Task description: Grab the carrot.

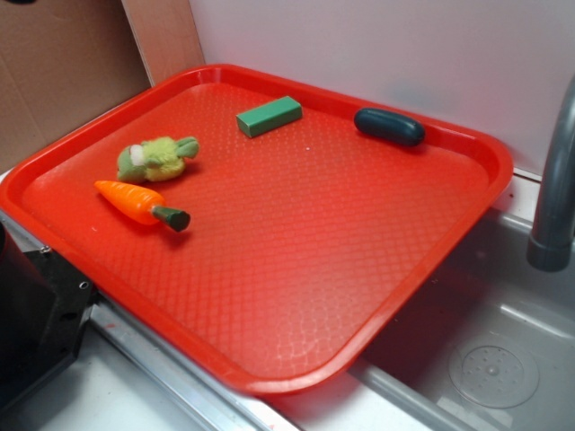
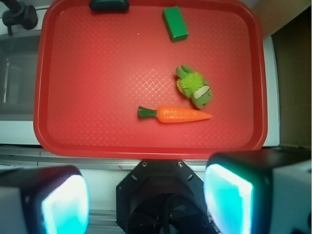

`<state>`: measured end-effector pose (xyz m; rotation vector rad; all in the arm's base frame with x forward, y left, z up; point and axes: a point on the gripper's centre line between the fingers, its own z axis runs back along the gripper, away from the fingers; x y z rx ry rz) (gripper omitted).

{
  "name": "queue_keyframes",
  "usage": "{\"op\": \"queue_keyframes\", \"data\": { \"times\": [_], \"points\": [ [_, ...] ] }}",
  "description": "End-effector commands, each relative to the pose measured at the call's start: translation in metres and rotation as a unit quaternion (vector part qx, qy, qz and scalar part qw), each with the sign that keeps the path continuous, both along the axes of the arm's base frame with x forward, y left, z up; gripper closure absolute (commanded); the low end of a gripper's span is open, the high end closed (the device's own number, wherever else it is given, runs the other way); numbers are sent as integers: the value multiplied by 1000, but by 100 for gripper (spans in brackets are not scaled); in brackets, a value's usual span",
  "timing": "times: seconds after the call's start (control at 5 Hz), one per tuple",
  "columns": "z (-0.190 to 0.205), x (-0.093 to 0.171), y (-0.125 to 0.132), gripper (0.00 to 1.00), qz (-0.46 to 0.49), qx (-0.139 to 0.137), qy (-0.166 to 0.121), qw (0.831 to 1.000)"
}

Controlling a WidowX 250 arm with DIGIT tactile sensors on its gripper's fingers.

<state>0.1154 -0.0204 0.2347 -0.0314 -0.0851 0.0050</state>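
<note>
While the red tray (image 1: 269,296) fills most of the exterior view, four things lie on it, one of each: one orange carrot (image 1: 135,201) toward 9 o'clock with its dark green stem pointing to 4 o'clock, one fuzzy yellow-green plush toy (image 1: 157,157) just beside it at 12 o'clock, one green block (image 1: 269,116) near the far rim, and one dark oblong object (image 1: 388,126) against the rim at 1 o'clock. One grey faucet pipe (image 1: 554,189) is cut off by the right edge, and a dark piece of the robot (image 1: 36,314) is cropped at lower left. Seen from the wrist, the same four things appear once each: the carrot (image 2: 178,114) lies flat just below centre, tip toward 3 o'clock, well apart from the gripper (image 2: 146,197), whose two fingers (image 2: 229,197) stand wide apart at the bottom edge holding nothing; the dark object (image 2: 109,5) is cut off at the top.
</note>
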Motion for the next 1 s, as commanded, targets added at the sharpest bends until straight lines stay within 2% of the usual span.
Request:
{"op": "queue_keyframes", "data": {
  "times": [0.0, 0.2, 0.4, 0.6, 0.8],
  "points": [
    [0, 0, 0, 0, 0, 0, 0, 1000],
    [-4, 8, 5, 0, 91, -13, -8, 996],
    [-12, 20, 19, 0, 214, -33, -21, 976],
    [-31, 28, 31, 0, 335, -40, -16, 941],
    [-61, 35, 44, 0, 450, -47, -19, 892]
  ]
}}
